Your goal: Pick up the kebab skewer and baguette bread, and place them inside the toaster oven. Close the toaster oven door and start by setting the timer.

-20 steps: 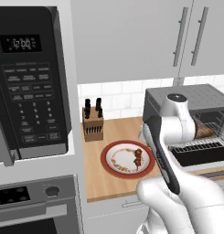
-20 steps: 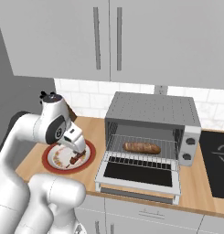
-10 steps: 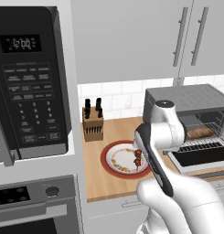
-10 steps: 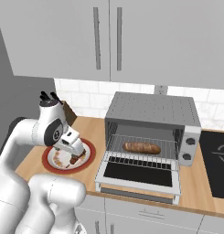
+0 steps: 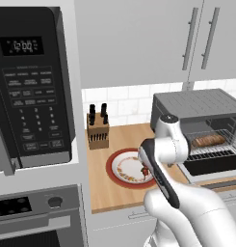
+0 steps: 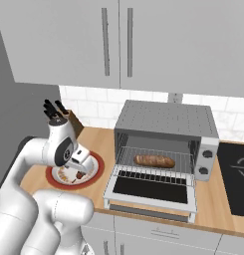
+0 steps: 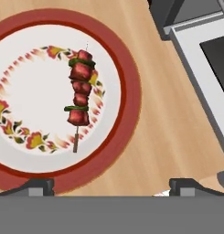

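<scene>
A: Where do we see the kebab skewer (image 7: 79, 93)?

B: We see it lying flat on a round plate (image 7: 22, 68). It is a thin stick with bumpy dark red meat chunks and little green bits. The plate is white in the middle, with a ring of small flowers and a thick red rim.

A: And the gripper (image 7: 111, 185)?

B: It hangs above the plate's edge and the smooth wooden counter (image 7: 173, 123). Its two dark finger tips stand wide apart with nothing between them. They do not touch the skewer.

A: Where is the baguette bread (image 6: 154, 160)?

B: We see it on the wire rack inside the toaster oven (image 6: 166, 119). It is a long golden-brown loaf. The oven is a grey metal box with a dotted top.

A: Is the toaster oven door (image 6: 151, 190) up?

B: No, it is folded down flat, with its dark glass facing up. A wooden knife block (image 5: 97, 131) stands behind the plate.
</scene>
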Available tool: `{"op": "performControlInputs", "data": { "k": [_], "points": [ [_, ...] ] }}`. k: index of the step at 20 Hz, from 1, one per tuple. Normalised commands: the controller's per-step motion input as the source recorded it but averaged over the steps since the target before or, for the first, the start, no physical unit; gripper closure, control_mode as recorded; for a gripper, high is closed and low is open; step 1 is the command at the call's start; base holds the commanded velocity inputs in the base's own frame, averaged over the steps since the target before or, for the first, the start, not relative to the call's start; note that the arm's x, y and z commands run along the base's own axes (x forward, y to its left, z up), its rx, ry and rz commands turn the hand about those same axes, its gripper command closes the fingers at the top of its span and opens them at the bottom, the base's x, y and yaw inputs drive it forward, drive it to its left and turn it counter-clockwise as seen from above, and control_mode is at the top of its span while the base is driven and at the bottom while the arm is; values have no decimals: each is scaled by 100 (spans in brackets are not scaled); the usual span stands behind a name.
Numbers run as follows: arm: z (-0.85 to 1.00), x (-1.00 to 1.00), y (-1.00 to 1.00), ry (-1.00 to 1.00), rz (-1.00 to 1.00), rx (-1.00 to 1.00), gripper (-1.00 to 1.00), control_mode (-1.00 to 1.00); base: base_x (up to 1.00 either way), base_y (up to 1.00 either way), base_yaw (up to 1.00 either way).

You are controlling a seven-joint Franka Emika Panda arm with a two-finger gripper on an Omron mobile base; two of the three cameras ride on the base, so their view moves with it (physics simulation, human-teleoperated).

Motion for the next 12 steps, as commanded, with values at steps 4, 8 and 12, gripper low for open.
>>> {"op": "performControlInputs", "data": {
  "k": [4, 8, 12],
  "points": [
    [-11, 24, 0, 0, 0, 0, -100, -100, 0, 0, 0],
    [-16, 16, 0, 0, 0, 0, -100, -100, 0, 0, 0],
    [-22, 13, 0, 0, 0, 0, -100, -100, 0, 0, 0]
  ]
}}
